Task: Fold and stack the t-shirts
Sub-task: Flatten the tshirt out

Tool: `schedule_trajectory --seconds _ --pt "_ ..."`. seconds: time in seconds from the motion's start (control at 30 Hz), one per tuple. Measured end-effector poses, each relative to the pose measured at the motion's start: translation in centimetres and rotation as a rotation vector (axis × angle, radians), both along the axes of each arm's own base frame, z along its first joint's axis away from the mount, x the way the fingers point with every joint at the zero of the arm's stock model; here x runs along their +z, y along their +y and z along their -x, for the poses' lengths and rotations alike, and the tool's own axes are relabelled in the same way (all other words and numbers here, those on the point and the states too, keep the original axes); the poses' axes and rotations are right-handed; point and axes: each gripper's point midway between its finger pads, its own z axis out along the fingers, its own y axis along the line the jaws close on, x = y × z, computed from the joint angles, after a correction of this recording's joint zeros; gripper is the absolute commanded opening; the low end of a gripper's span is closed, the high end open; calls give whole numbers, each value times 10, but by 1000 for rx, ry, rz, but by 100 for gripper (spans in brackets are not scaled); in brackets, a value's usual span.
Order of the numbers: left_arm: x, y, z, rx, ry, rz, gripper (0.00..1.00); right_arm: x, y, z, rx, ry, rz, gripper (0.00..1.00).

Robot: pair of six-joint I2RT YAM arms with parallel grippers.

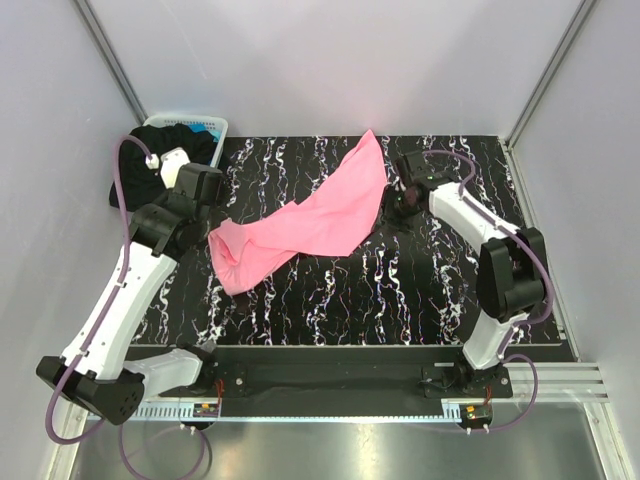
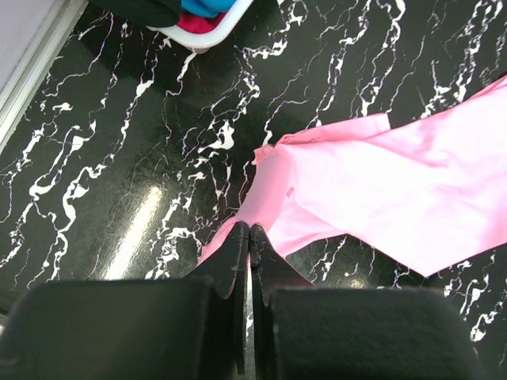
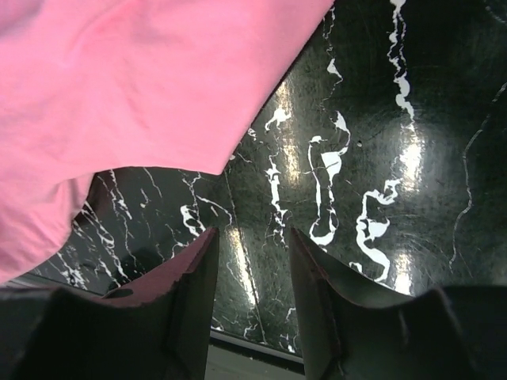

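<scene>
From above, we see the pink t-shirt [image 1: 310,225] lying slantwise across the black marbled tabletop [image 1: 400,290], and the black t-shirt [image 1: 172,136] heaped over the white basket [image 1: 214,124] at the far left corner. At the left wrist, the left gripper [image 2: 249,237] has its jaws clenched on a corner of the pink cloth. At the right wrist, the right gripper [image 3: 252,237] hangs with jaws apart and empty, the shirt's edge just beyond them.
</scene>
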Motion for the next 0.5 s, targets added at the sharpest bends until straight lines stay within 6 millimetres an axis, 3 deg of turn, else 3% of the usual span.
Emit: schedule_trajectory --seconds 0.13,0.37,0.5 --pt "-4 0 0 -1 8 -2 0 -20 7 4 22 27 6 50" --pt "-12 -1 1 -7 28 -2 0 -69 18 -9 46 95 13 52" --pt "-17 -3 2 -11 41 2 0 -85 23 -21 54 106 20 51"
